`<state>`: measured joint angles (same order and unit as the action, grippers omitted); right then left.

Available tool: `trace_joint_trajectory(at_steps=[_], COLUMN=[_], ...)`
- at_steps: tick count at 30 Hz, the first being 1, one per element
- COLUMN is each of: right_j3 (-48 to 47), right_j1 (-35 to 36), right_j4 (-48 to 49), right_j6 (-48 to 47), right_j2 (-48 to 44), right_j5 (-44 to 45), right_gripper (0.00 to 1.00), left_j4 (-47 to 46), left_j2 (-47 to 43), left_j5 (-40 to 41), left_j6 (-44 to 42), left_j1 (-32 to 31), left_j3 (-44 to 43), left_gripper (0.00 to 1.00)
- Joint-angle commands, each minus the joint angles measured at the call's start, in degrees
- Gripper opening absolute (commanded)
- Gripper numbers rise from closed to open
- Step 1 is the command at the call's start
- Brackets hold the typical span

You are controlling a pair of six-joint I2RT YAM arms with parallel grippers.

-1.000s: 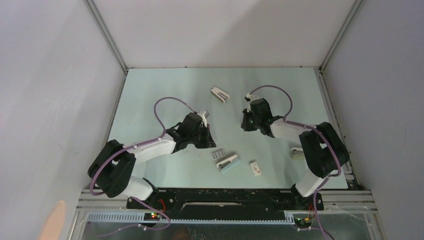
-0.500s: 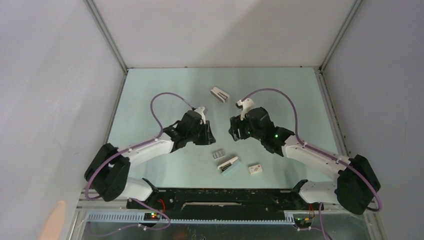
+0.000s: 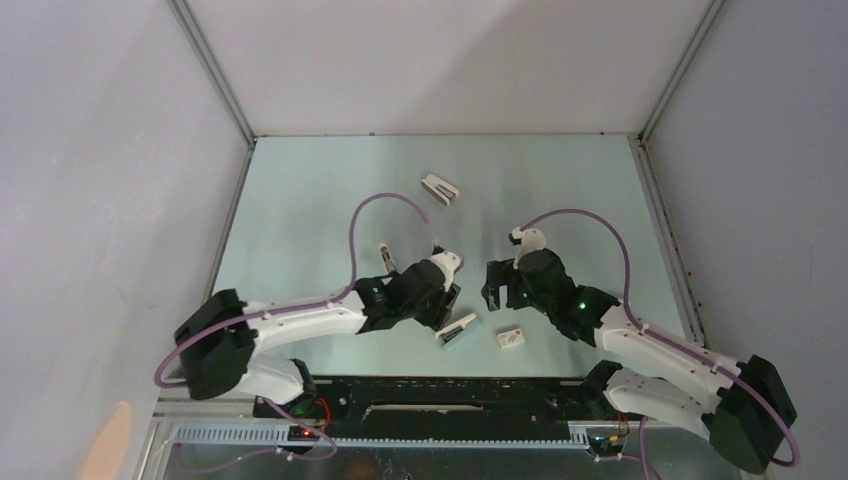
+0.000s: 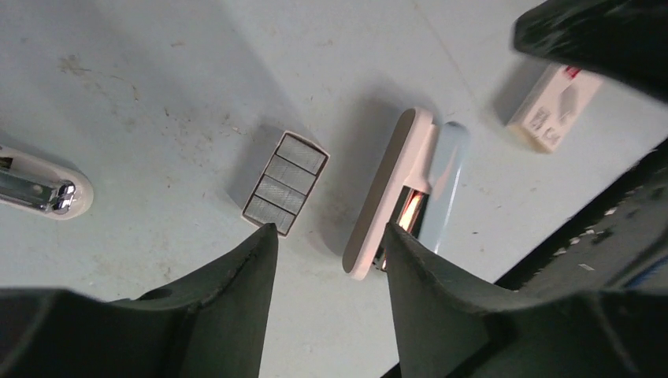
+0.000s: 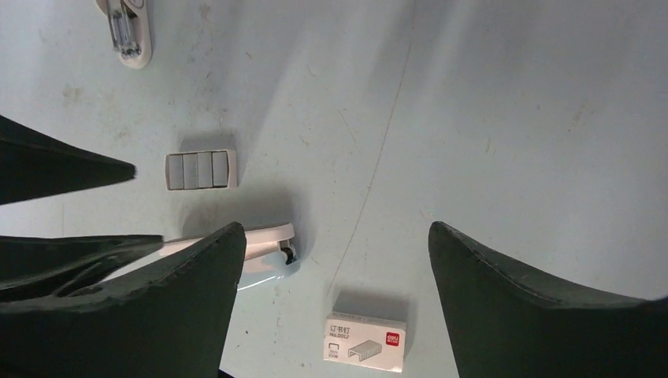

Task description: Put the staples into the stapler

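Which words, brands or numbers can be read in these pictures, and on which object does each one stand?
"deli": white letters on the red mark of the small white box, in the right wrist view; tiny, so the reading is only probable.
Other print on that box: "订书钉" (staples) and probably "No.0012", in black in the right wrist view, but blurred in the left wrist view.
The stapler and the staples: no text visible.

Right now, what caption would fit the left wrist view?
Open left end effector poised over the staples and the slim stapler.
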<state>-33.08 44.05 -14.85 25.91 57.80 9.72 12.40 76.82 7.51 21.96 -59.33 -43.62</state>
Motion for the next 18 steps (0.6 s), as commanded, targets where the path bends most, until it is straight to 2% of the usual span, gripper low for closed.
trace_joint_trajectory(at_steps=[1, 5, 15, 18], right_j3=[2.06, 3.11, 4.07, 4.2], right_j1=[-0.94, -1.68, -2.97, -3.08], right_j4=[1.0, 0.12, 0.02, 0.11], right_j6=[4.14, 4.34, 4.18, 3.86], right_j2=[-4.71, -7.24, -7.79, -7.78], right_j5=[3.11, 3.85, 3.85, 3.89], right_gripper=[0.89, 0.89, 0.89, 0.89], left_j4=[2.4, 3.08, 5.8, 7.27], left_j2=[5.21, 8.8, 14.83, 16.57], left_j5=[3.82, 2.41, -2.03, -2.31], left_j6=[-4.64, -5.62, -8.62, -9.18], left_j1=[-2.25, -3.12, -4.48, -4.48], left_j3=[-5.52, -7.72, -11.64, -12.56], left_gripper=[0.54, 0.47, 0.46, 0.43])
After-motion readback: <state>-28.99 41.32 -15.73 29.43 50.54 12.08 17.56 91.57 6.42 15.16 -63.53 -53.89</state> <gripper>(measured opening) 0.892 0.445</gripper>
